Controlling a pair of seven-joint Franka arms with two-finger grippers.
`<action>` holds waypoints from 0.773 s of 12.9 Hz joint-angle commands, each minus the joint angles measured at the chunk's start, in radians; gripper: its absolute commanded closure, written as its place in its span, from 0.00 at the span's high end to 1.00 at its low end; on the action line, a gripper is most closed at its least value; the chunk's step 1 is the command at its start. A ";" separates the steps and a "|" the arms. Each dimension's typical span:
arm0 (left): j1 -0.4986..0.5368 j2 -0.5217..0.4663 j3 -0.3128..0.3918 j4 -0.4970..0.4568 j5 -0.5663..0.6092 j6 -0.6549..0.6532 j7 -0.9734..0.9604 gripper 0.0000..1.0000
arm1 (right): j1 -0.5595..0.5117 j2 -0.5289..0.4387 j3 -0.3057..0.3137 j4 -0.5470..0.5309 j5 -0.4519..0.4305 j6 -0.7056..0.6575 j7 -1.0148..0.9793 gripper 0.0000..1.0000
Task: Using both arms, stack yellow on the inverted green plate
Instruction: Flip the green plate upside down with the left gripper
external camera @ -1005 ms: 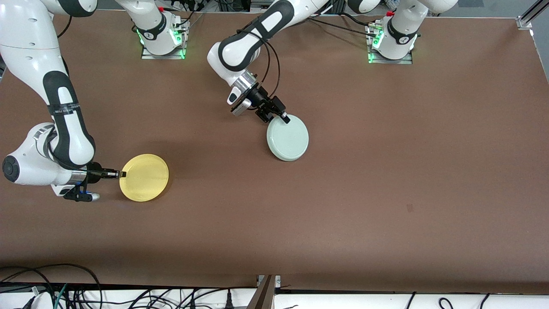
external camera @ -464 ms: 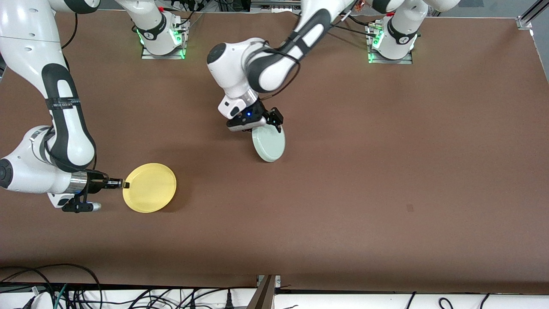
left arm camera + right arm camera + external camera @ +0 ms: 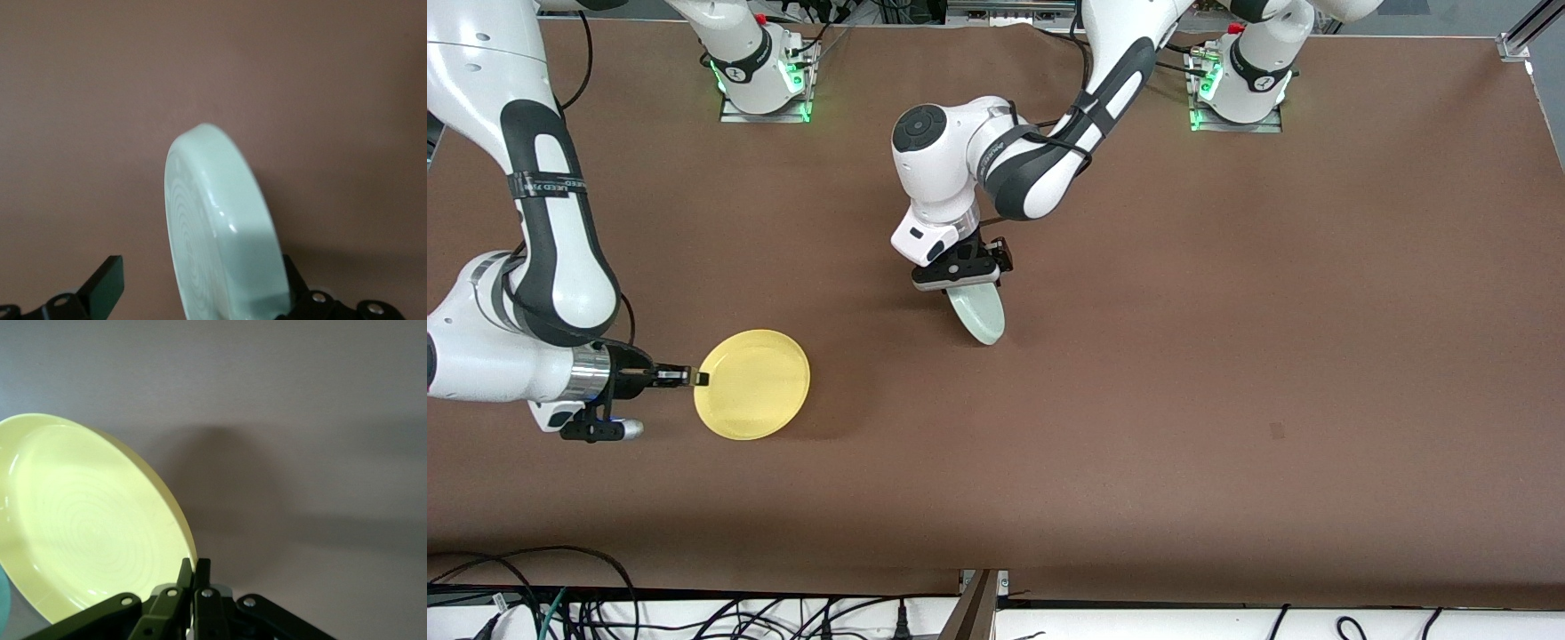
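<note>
The pale green plate (image 3: 980,316) is tilted on its edge over the middle of the table, between the fingers of my left gripper (image 3: 966,274), which is wide open. In the left wrist view the green plate (image 3: 220,227) shows its ringed underside and thick rim between the fingers of the left gripper (image 3: 200,283). My right gripper (image 3: 696,378) is shut on the rim of the yellow plate (image 3: 754,384) and holds it nearly level, low over the table toward the right arm's end. In the right wrist view the yellow plate (image 3: 87,527) has its rim pinched in the right gripper (image 3: 194,570).
The brown table (image 3: 1227,356) is bare around both plates. The arm bases (image 3: 765,76) stand along its edge farthest from the front camera. Cables and a metal bracket (image 3: 980,604) lie just off its nearest edge.
My left gripper has turned the green plate from flat to on edge and carried it toward the right arm's end. My right gripper has carried the yellow plate toward the middle.
</note>
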 commanded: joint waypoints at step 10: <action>0.025 0.047 -0.008 -0.037 -0.280 0.297 0.158 1.00 | -0.013 -0.001 0.001 0.010 -0.123 -0.042 0.001 0.00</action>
